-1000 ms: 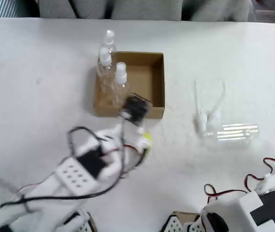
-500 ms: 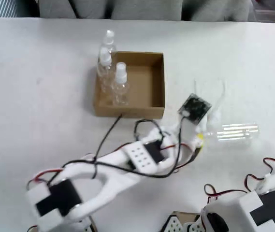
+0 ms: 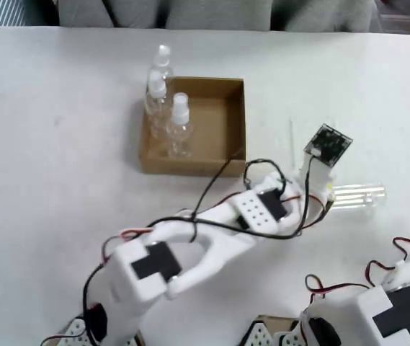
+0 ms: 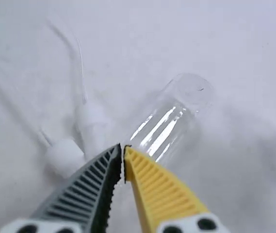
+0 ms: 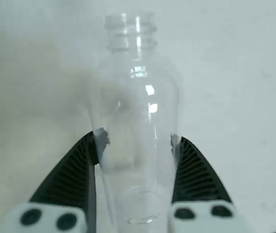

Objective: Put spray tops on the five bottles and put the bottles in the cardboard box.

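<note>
On white table, right of cardboard box: left gripper pinched together by lying bottle; right gripper clamping capless bottle.

On the table, left of the middle: cardboard box, with three capped bottles upright along its left side, the rearmost at the far left corner. Right of the box, well apart from it: two spray tops lying side by side, an uncapped bottle on its side just right of them, and the left gripper above where tops and bottle meet. At the near right corner, the right arm — right gripper around a second uncapped bottle, neck pointing away from the wrist.
</note>
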Controlling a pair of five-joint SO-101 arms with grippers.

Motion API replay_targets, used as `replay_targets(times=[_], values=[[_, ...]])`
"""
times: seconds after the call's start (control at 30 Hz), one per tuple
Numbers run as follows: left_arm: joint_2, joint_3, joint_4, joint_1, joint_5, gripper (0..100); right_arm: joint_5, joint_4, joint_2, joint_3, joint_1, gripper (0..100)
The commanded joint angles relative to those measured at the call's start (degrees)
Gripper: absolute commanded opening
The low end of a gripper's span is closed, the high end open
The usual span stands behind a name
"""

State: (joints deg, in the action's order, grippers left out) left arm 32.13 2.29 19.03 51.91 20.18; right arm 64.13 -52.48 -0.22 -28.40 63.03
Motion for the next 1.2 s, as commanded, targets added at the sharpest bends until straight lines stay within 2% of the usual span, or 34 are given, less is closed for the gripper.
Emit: replay_targets(times=[0.0, 0.27, 0.47, 0.53, 0.77, 1.17], values=[[3.65, 10.99, 2.64, -0.84, 0.79, 3, -0.62, -0.13, -1.19, -0.7, -0.04, 1.5], [12.88, 27.25, 13.36, -2.68, 0.79, 3, -0.44, -0.04, -1.19, -1.32, -0.22, 1.5], [14.64, 34.73, 24.35, -4.18, 0.97, 21, -0.18, -0.04, -0.92, -1.32, 0.13, 1.5], [14.81, 35.43, 25.32, -4.18, 0.97, 23, -0.18, -0.04, -0.75, -1.32, 0.13, 1.5], [20.18, 40.35, 24.53, -4.35, 0.53, 21, -0.18, -0.04, -0.75, -1.32, -0.04, 1.5], [37.76, 65.76, 32.18, -6.37, 0.53, 21, -0.18, -0.04, -0.75, -1.32, 0.31, 1.5]])
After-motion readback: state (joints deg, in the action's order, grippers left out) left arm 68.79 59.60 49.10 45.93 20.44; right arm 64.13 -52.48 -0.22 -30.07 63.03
